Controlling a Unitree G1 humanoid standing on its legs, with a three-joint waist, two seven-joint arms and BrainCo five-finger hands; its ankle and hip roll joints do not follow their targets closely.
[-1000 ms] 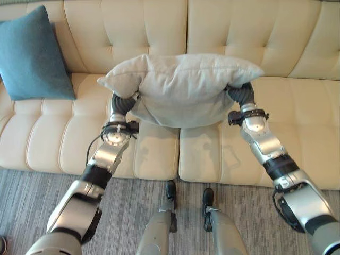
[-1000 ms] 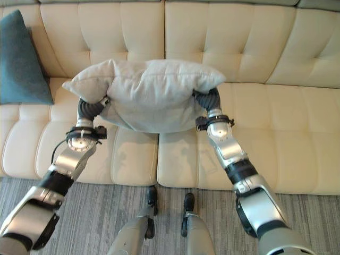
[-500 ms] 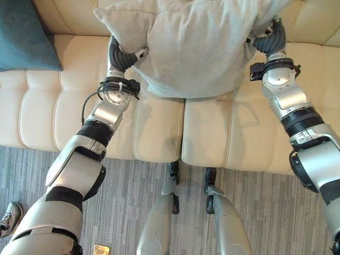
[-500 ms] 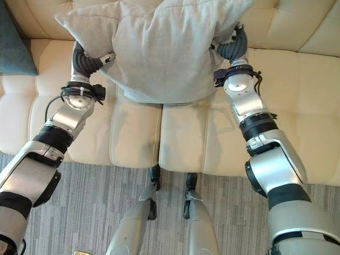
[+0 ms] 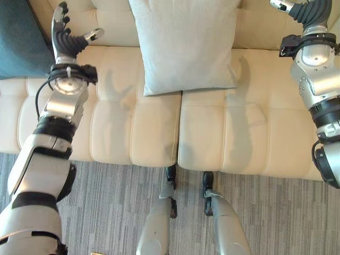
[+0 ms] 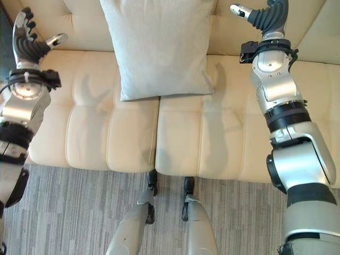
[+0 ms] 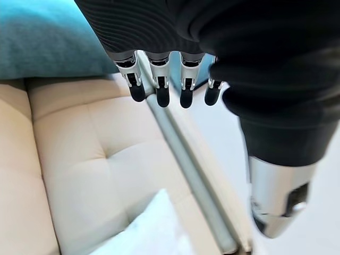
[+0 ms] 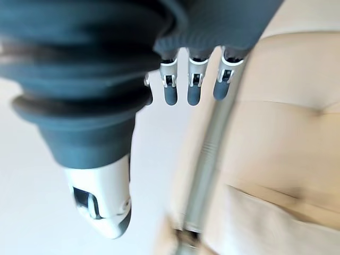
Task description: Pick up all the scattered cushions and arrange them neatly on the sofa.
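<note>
We see the grey cushion [image 5: 183,45] leaning upright against the backrest of the cream sofa [image 5: 111,127], its lower edge resting on the seat across the seam between the two middle seat pads. Neither hand touches it. Our left hand [image 5: 66,34] is raised well to the cushion's left, above the seat, fingers straight and spread, thumb out, holding nothing. Our right hand [image 6: 265,16] is raised to the cushion's right near the backrest, thumb extended, fingers relaxed and empty; the right wrist view shows the fingertips [image 8: 194,95] straight with pale wall, sofa and a corner of the grey cushion beyond. A teal cushion [image 5: 18,42] sits at the sofa's left end, just beside the left hand. Grey striped carpet [image 5: 106,202] lies in front of the sofa
</note>
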